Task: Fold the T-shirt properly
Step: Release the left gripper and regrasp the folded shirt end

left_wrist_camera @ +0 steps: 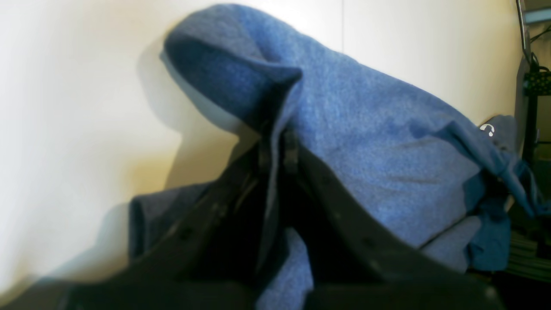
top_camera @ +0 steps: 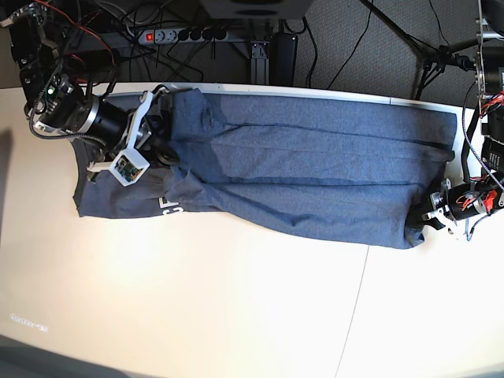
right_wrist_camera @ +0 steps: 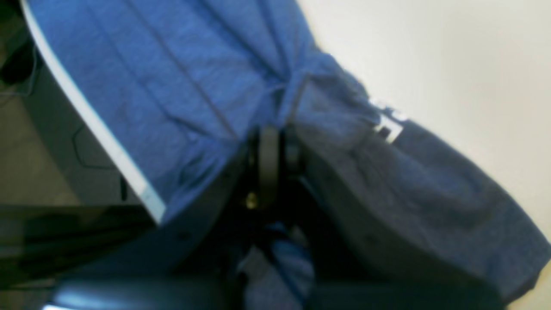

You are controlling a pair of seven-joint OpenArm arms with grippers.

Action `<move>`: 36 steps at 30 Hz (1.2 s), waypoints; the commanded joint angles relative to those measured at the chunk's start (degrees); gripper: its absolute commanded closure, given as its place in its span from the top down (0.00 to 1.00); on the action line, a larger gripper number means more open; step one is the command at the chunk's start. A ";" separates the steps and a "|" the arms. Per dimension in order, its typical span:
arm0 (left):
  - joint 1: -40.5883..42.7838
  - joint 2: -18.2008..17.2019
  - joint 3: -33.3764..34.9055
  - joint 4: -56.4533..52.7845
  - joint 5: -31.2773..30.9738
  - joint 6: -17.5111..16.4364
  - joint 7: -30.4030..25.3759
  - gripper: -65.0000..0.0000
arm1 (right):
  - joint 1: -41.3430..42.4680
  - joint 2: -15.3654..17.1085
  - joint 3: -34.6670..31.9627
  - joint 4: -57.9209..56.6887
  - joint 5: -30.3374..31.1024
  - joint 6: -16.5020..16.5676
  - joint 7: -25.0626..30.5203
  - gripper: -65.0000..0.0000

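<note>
Heathered slate-blue cotton T-shirt (top_camera: 315, 169), spread lengthwise along the far edge of the pale surface (top_camera: 236, 299), creased in long folds; white block lettering is partly shown near one end. Left claw (left_wrist_camera: 277, 146) is seen clamped tight on a raised peak of the fabric at the shirt's end. Right claw (right_wrist_camera: 275, 148) is likewise closed on gathered cloth at the opposite end, beside the white surface edge. A power strip (top_camera: 185, 35) is noted behind.
</note>
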 commanded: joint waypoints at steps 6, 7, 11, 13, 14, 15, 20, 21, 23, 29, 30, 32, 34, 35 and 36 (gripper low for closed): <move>-1.22 -1.92 -0.33 0.70 -0.66 -1.35 -0.15 0.00 | -1.01 0.92 0.44 1.03 -2.08 1.20 1.14 0.00; -1.22 -2.19 -0.33 0.70 -0.85 -1.35 -0.13 0.00 | -1.01 0.94 0.44 1.03 -2.38 1.20 1.14 0.00; -1.22 -3.78 -0.33 1.22 -1.75 -1.35 0.24 0.00 | -0.98 0.94 0.44 1.01 -3.63 1.18 1.14 0.00; -1.20 -4.66 -0.33 2.58 -1.68 -1.35 1.64 0.00 | -0.98 0.92 0.44 0.98 -3.56 1.09 1.16 0.00; -1.09 -5.09 -0.33 3.56 -1.66 -1.35 2.56 0.00 | -0.98 0.92 0.44 0.94 -3.54 1.05 1.16 0.00; -0.81 -5.60 -0.33 4.87 -1.68 -1.35 3.15 0.00 | -0.98 0.92 0.44 0.94 -3.54 1.05 1.18 0.00; 3.80 -8.28 -0.33 15.28 0.39 -1.35 3.50 0.00 | -0.98 0.92 0.44 0.55 -3.56 1.05 1.16 0.00; 5.03 -8.59 -0.33 17.51 1.18 -1.35 3.48 0.00 | -0.98 0.92 0.44 0.35 -3.58 1.05 1.16 0.00; 7.34 -8.76 -0.33 21.64 2.91 -1.35 3.43 0.00 | -0.96 0.94 0.44 -0.04 -3.58 1.05 1.16 0.00; 12.90 -8.74 -0.33 31.67 14.29 -1.35 -0.72 0.00 | -0.98 0.92 0.44 -0.42 -3.58 1.05 1.16 0.00; 13.70 -8.74 -0.33 33.11 15.82 -1.35 -0.83 0.00 | -0.96 0.92 0.44 -0.39 -3.58 1.05 1.16 0.00; 15.43 -8.74 -0.33 36.06 18.38 -1.35 -0.87 0.00 | -0.96 0.92 0.44 -0.42 -3.58 1.05 1.16 0.00; 17.16 -8.74 -0.33 39.08 21.49 -1.35 -0.94 0.00 | -0.96 0.92 0.44 -0.42 -3.65 1.05 1.16 0.00; 18.01 -8.74 -0.33 40.59 23.08 -1.35 -1.09 0.00 | -0.96 0.92 0.44 -0.42 -3.87 1.05 1.16 0.00; 18.78 -8.72 -0.33 41.92 24.55 -1.35 -1.22 0.00 | -0.98 0.92 0.44 -0.42 -4.31 1.05 1.16 0.00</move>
